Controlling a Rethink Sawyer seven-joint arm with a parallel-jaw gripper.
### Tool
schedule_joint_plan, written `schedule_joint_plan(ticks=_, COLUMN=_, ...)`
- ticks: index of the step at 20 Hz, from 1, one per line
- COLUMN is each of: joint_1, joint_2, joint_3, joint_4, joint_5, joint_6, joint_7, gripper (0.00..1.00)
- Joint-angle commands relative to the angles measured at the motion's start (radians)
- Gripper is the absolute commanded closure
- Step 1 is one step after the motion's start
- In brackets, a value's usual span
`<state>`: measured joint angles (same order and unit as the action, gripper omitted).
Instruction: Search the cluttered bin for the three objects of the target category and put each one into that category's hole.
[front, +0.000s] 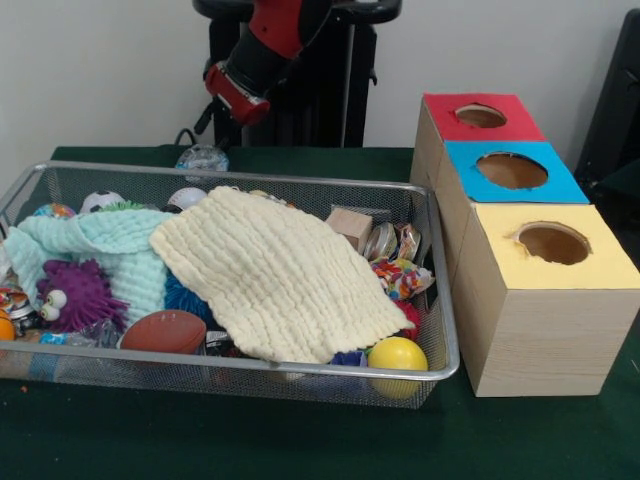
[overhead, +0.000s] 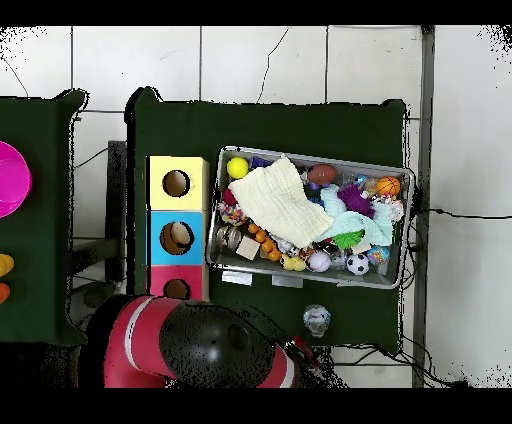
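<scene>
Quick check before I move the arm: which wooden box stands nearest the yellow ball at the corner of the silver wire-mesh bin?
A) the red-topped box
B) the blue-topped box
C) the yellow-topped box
C: the yellow ball lies in the corner of the silver wire-mesh bin right beside the yellow-topped wooden box; the blue-topped box and red-topped box stand farther back along the row.

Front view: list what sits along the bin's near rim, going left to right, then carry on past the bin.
Purple googly-eyed toy → brown football → cream cloth → yellow ball → the bin's right rim → yellow-topped box.
</scene>
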<state>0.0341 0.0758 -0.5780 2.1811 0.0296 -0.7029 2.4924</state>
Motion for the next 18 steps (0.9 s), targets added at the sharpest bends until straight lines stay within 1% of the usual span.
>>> schedule_joint_plan(ticks=1, joint_1=-0.028, joint_2=0.054, joint_3=0.124, joint_4=-0.17, joint_5=-0.043, joint_6=-0.089, joint_7=0.085, gripper=0.0)
schedule_joint_plan(ticks=3, joint_1=-0.023, joint_2=0.056, joint_3=0.118, joint_4=-0.174, joint_5=-0.059, joint_6=-0.116, joint_7=0.079, gripper=0.0)
schedule_joint_plan(ticks=5, joint_1=-0.017, joint_2=0.062, joint_3=0.102, joint_4=-0.194, joint_5=-0.108, joint_6=-0.183, joint_7=0.055, gripper=0.0)
schedule_joint_plan(ticks=7, joint_1=-0.015, joint_2=0.069, joint_3=0.083, joint_4=-0.217, joint_5=-0.173, joint_6=-0.281, joint_7=0.03, gripper=0.0)
schedule_joint_plan(ticks=8, joint_1=-0.024, joint_2=0.067, joint_3=0.082, joint_4=-0.229, joint_5=-0.219, joint_6=-0.308, joint_7=0.017, gripper=0.0)
schedule_joint_plan(ticks=10, joint_1=-0.026, joint_2=0.061, joint_3=0.075, joint_4=-0.232, joint_5=-0.251, joint_6=-0.355, joint_7=0.012, gripper=0.0)
schedule_joint_plan(ticks=12, joint_1=-0.022, joint_2=0.051, joint_3=0.071, joint_4=-0.232, joint_5=-0.27, joint_6=-0.374, joint_7=0.009, gripper=0.0)
schedule_joint_plan(ticks=15, joint_1=-0.008, joint_2=0.065, joint_3=0.058, joint_4=-0.24, joint_5=-0.262, joint_6=-0.471, joint_7=-0.003, gripper=0.0)
schedule_joint_plan(ticks=16, joint_1=0.002, joint_2=0.075, joint_3=0.05, joint_4=-0.234, joint_5=-0.235, joint_6=-0.524, joint_7=-0.009, gripper=0.0)
schedule_joint_plan(ticks=17, joint_1=0.011, joint_2=0.082, joint_3=0.045, joint_4=-0.223, joint_5=-0.207, joint_6=-0.557, joint_7=-0.012, gripper=0.0)
schedule_joint_plan(ticks=18, joint_1=0.012, joint_2=0.082, joint_3=0.046, joint_4=-0.216, joint_5=-0.197, joint_6=-0.562, joint_7=-0.007, gripper=0.0)
